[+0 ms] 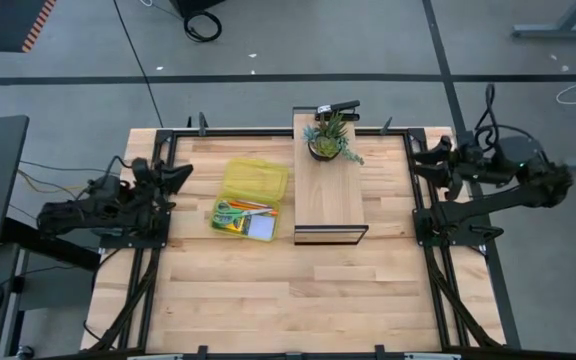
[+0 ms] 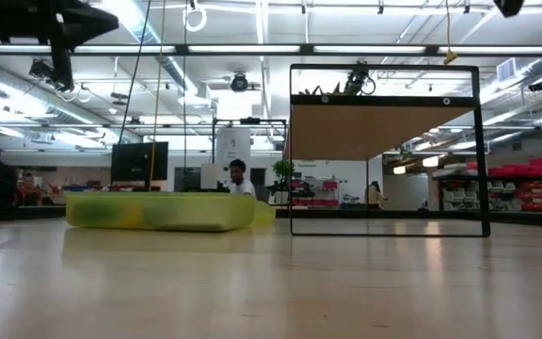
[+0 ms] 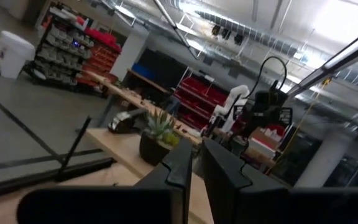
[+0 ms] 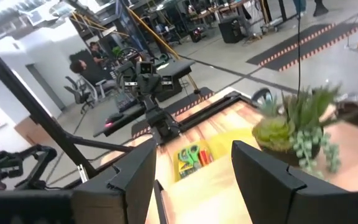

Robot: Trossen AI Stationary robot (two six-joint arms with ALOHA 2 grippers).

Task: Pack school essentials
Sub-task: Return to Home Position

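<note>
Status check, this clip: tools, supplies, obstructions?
Left tool far left; right tool far right, open. Scissors and blue pad lie in open yellow case. Plant shelf beside case, apart from both tools.

You have one wooden table (image 1: 268, 300) in front of you, with two grippers over it, one at each side: the left gripper (image 1: 180, 176) and the right gripper (image 1: 420, 160). One translucent yellow case (image 1: 256, 178) lies open, so you see its two halves, lid and tray. In the tray you can count one pair of green-handled scissors (image 1: 231, 210) and one light blue sticky-note pad (image 1: 261, 230). The orange pencils (image 1: 255, 206) show only as a single streak, so you cannot tell their number. One wooden stand (image 1: 330, 200) carries one potted plant (image 1: 330, 140) and one small black object (image 1: 340, 106).
</note>
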